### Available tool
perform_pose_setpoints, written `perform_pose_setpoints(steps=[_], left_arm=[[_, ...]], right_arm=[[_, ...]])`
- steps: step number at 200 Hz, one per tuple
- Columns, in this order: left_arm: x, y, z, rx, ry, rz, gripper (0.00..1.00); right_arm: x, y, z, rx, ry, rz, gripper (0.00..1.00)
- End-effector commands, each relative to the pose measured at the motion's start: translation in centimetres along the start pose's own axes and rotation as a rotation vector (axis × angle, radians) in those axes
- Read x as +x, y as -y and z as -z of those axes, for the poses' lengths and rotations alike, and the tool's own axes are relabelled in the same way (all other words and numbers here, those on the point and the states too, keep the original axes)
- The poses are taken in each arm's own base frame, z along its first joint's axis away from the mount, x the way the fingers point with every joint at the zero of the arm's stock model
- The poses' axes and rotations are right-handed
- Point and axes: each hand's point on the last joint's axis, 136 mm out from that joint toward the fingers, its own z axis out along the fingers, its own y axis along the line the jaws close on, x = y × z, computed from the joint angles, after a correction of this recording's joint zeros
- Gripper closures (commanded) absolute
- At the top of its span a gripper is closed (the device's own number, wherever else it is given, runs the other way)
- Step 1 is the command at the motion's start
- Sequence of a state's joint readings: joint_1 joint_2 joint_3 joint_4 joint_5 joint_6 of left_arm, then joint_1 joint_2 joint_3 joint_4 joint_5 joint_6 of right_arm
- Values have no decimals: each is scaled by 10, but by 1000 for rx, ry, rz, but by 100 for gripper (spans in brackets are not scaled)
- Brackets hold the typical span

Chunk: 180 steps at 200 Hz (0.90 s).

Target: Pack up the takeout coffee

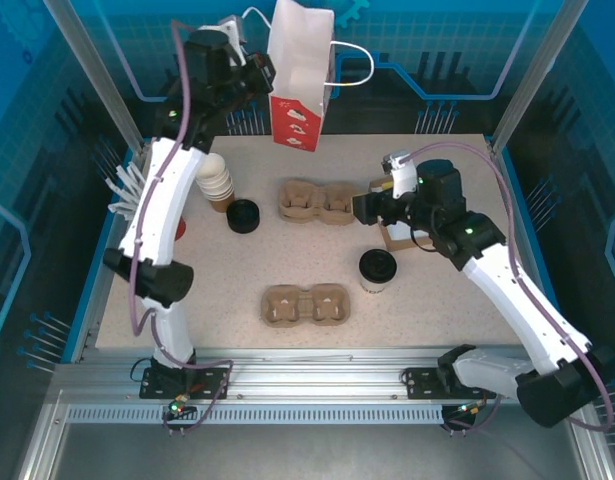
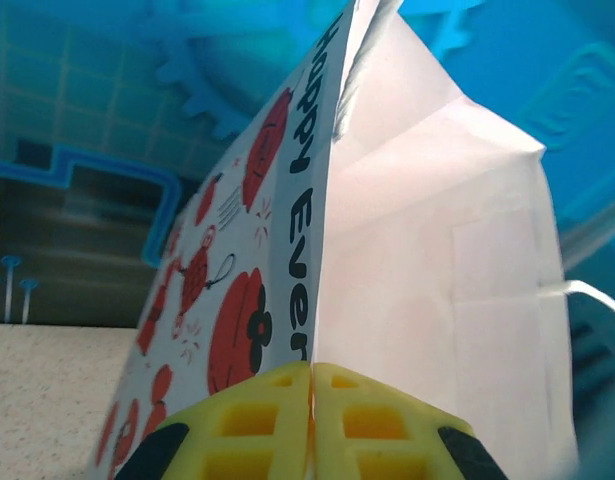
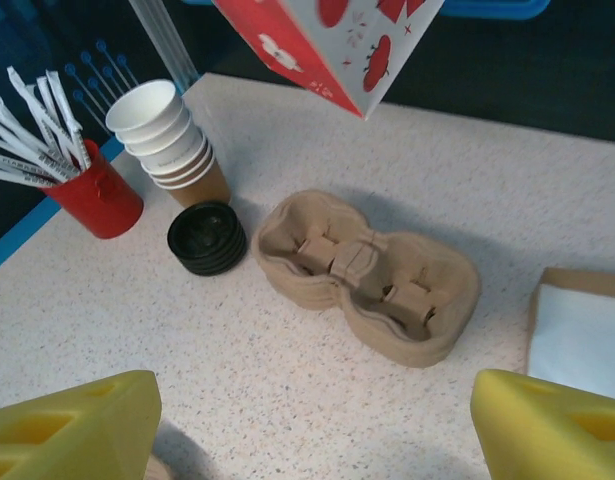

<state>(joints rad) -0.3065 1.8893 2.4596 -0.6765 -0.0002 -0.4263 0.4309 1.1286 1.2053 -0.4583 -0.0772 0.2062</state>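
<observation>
**Bag lifted at the far edge, coffee cup standing near right**

A speckled beige table (image 1: 227,285) sits inside a blue-walled enclosure. Nearest the arm bases, a brown cup carrier (image 1: 305,305) lies flat with its wells empty. Just right of it and a little farther back stands the takeout coffee (image 1: 377,270), upright with its black lid on and nothing touching it.

Beyond the cup, the right gripper (image 1: 364,207) hovers with its yellow fingers (image 3: 72,425) spread wide and nothing between them. A shallow brown box (image 3: 577,320) to its right holds white paper. Left of that gripper lies a second carrier (image 3: 367,275), also empty. Farther left are a stack of black lids (image 3: 207,238), a nested stack of lidless white cups (image 3: 167,135), and a red pot (image 3: 92,190) holding what may be wrapped stirrers or straws.

At the far edge, the left gripper (image 2: 312,420) is clamped on an edge of the red-and-white paper bag (image 1: 299,75), holding it tilted and clear of the table.
</observation>
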Motion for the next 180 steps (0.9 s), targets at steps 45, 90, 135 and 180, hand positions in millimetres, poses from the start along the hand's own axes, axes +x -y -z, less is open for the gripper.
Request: perform_pose_setpoints(steps=[45, 90, 135, 180], left_arm=[[61, 9, 112, 107, -238, -288, 100], [119, -10, 164, 154, -394, -482, 100], [166, -28, 182, 220, -571, -556, 100], [192, -40, 169, 288, -657, -613, 100]], right_arm=[[7, 4, 76, 90, 6, 67, 17], [24, 2, 84, 74, 3, 55, 17], [35, -4, 68, 17, -24, 37, 17], [41, -4, 62, 9, -36, 34, 17]])
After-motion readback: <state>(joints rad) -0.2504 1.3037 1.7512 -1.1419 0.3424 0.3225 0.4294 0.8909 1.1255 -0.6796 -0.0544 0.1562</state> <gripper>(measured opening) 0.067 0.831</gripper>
